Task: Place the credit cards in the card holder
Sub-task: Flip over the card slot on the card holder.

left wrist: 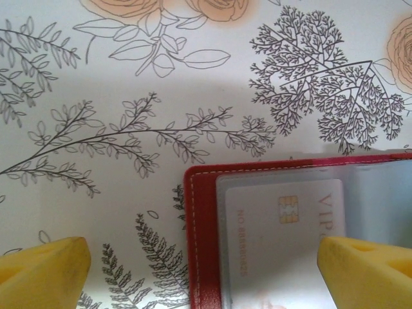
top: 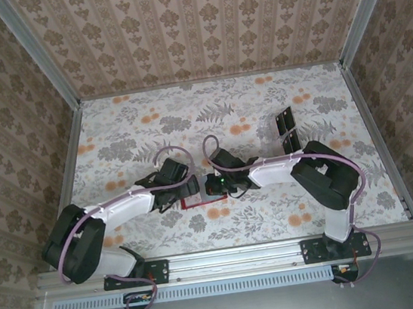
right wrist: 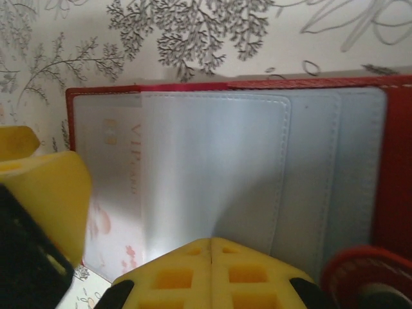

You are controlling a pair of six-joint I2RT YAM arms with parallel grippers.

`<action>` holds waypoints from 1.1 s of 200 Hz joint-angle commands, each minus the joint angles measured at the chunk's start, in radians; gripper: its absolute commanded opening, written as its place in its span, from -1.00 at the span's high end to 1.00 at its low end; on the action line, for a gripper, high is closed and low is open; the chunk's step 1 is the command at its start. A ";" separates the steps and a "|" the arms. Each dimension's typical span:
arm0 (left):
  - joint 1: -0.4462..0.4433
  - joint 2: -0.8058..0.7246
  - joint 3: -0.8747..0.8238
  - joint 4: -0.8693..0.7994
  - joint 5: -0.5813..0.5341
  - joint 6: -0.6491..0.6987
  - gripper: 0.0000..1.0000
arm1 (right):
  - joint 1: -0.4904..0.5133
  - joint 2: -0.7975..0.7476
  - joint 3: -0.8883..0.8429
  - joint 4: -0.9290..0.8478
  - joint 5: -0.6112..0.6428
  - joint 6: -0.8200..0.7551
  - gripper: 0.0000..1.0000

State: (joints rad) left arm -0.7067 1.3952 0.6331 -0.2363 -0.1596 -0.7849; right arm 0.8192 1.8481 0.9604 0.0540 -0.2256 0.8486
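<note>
Arm bases sit at the near edge of the tabletop (top: 149, 124). Both arms are bent inward, so the two heads meet short of the middle, nearer the near edge than the far one. The card holder (left wrist: 201, 257) lies right there between them, opened flat, with a red border round pale pockets facing up.

The left gripper (left wrist: 206, 277) comes in from the left side with its jaws spread wide. One yellow fingertip (left wrist: 45, 270) is over bare floral tabletop and the other is over the holder's end pocket. Can't tell if that one touches.

One credit card (left wrist: 283, 219) is tucked in that end pocket under the clear sleeve. Its chip and "VIP" lettering are readable.

The right gripper (right wrist: 211, 267) comes in from the right side with its jaws pressed together, tips low over the middle pockets. Nothing visibly pinched between them. Contact with the pocket material is not clear.

Further back, toward the far right of the tabletop, a clear rack with black panels (top: 287, 130) stands well apart from the holder. Patterned walls (top: 205, 25) close off the far edge and both sides.
</note>
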 commanded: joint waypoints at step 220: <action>-0.020 0.153 -0.004 0.138 0.016 -0.054 -1.00 | 0.010 0.046 -0.013 0.071 -0.047 0.055 1.00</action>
State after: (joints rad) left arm -0.7128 1.4925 0.6434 -0.0811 -0.1982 -0.8177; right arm 0.8188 1.8694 0.9604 0.1040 -0.2520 0.8944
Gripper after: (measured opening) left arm 0.997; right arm 0.058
